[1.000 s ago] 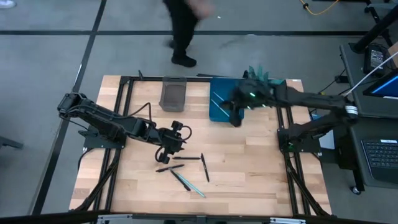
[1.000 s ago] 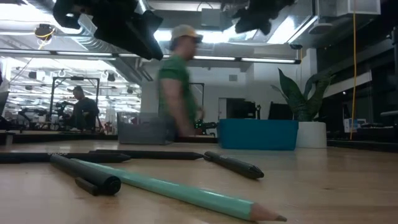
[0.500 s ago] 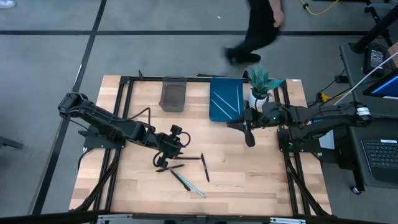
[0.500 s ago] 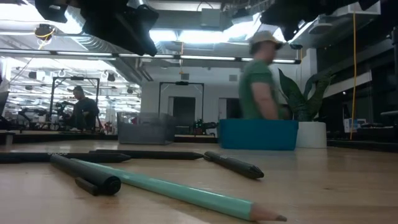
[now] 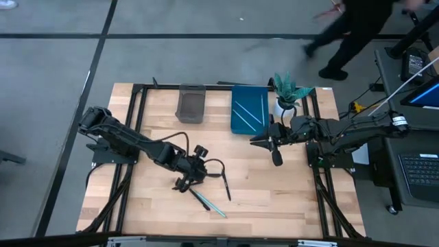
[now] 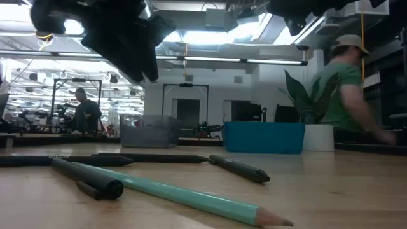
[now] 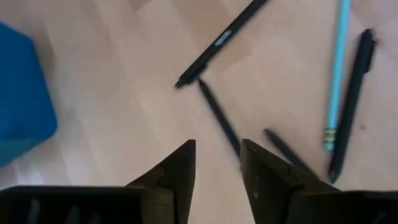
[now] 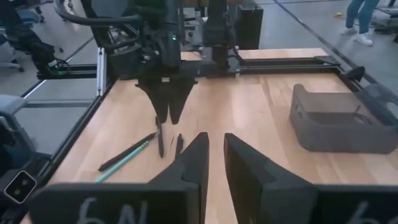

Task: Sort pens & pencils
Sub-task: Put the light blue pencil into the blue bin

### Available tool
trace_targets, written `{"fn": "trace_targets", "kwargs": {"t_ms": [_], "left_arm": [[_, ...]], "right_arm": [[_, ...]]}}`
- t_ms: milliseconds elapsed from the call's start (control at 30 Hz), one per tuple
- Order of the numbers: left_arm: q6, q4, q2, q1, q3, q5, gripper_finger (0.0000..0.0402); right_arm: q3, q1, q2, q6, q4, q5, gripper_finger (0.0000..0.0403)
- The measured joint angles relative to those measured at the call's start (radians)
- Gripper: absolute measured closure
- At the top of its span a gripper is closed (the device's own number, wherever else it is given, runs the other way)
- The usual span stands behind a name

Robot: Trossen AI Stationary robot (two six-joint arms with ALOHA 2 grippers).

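My left gripper (image 5: 184,182) hangs low over the middle of the table (image 5: 288,199), right above the cluster of pens and pencils. In the left wrist view its fingers (image 7: 177,171) stand apart with a gap between them, and nothing sits in that gap; bare wood shows through it. Just past the fingertips I see a thin black pen (image 7: 219,118) lying on the wood, its far end almost meeting the tip of a longer black pen (image 7: 221,42). To one side lie a pale teal pencil (image 7: 336,74) and another black pen (image 7: 352,102) close alongside it, with a short black stick (image 7: 287,151) nearer my finger.

From above, the loose sticks lie just beside the left gripper: a black pen (image 5: 226,185) and, nearer the table's front edge, a teal pencil (image 5: 214,208) with a dark one (image 5: 199,200) next to it. In the low view the teal pencil (image 6: 172,191) lies in the foreground with black pens (image 6: 238,168) behind it.

My right gripper (image 5: 276,156) waits well apart, on the right side of the table, below the potted plant (image 5: 288,92). Its fingers (image 8: 193,162) stand only a narrow slit apart and hold nothing.

At the far edge sit a grey bin (image 5: 191,103) and a blue bin (image 5: 249,110) with three pale sticks (image 5: 241,112) lying in it. A person (image 5: 357,31) walks past beyond the table.
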Motion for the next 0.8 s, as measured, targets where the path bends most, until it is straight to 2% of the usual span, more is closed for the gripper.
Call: {"fn": "trace_targets", "kwargs": {"t_ms": [533,800], "left_arm": [[-0.083,0.065,0.098,-0.112,0.006,0.027,0.0282],[-0.104,0.017,0.188,-0.139,0.088,0.03,0.0282]], "right_arm": [[0.0,0.074,0.0,0.039,-0.018,0.043,0.035],[0.0,0.181,0.0,0.079,-0.017,0.168,0.035]]}}
